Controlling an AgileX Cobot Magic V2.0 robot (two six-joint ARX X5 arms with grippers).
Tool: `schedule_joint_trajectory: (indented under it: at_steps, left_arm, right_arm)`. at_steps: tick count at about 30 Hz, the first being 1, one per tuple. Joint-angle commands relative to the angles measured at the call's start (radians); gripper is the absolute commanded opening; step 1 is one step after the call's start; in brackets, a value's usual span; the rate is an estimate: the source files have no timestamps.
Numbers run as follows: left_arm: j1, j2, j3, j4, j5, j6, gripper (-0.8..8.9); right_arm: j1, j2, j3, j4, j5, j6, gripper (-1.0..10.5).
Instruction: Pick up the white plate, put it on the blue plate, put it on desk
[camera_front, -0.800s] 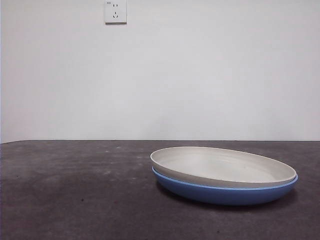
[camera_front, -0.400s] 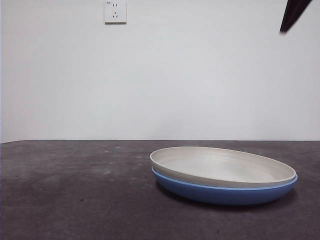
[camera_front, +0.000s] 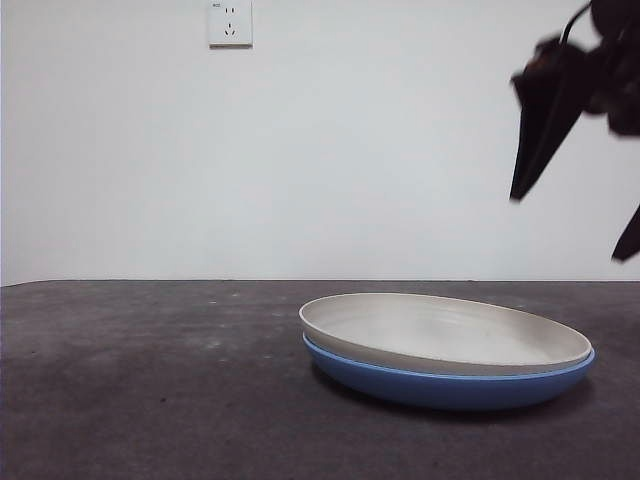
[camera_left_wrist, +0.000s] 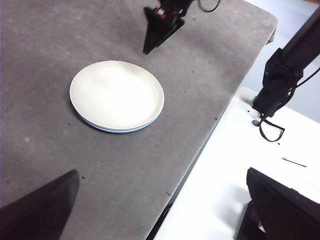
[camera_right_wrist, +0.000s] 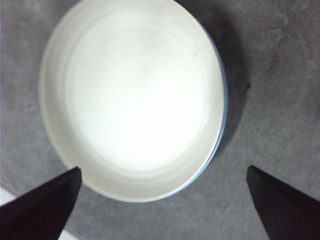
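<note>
White plate (camera_front: 445, 335) sits nested in blue plate (camera_front: 450, 384) on desk (camera_front: 150, 400). Right gripper (camera_front: 575, 215) hangs above the plates, jaws wide apart, empty. Left gripper (camera_left_wrist: 160, 210) well off, jaws spread, empty.

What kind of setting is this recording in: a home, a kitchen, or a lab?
Most likely a lab or test bench, not a kitchen: a bare dark desk against a plain white wall with one socket, a cabled robot arm mount beside it, and only two stacked plates.
</note>
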Motion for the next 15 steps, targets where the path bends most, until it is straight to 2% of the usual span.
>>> schedule_joint_trajectory:
  at_steps: [1, 15]
  left_arm:
    - [-0.008, 0.003, 0.011, 0.012, 0.001, 0.009, 5.95]
    - [-0.007, 0.003, 0.011, 0.011, 0.001, 0.0, 5.95]
  right_arm:
    - [0.003, 0.073, 0.018, 0.031, -0.002, -0.014, 5.8]
    - [0.021, 0.242, 0.018, 0.139, -0.019, -0.015, 5.8]
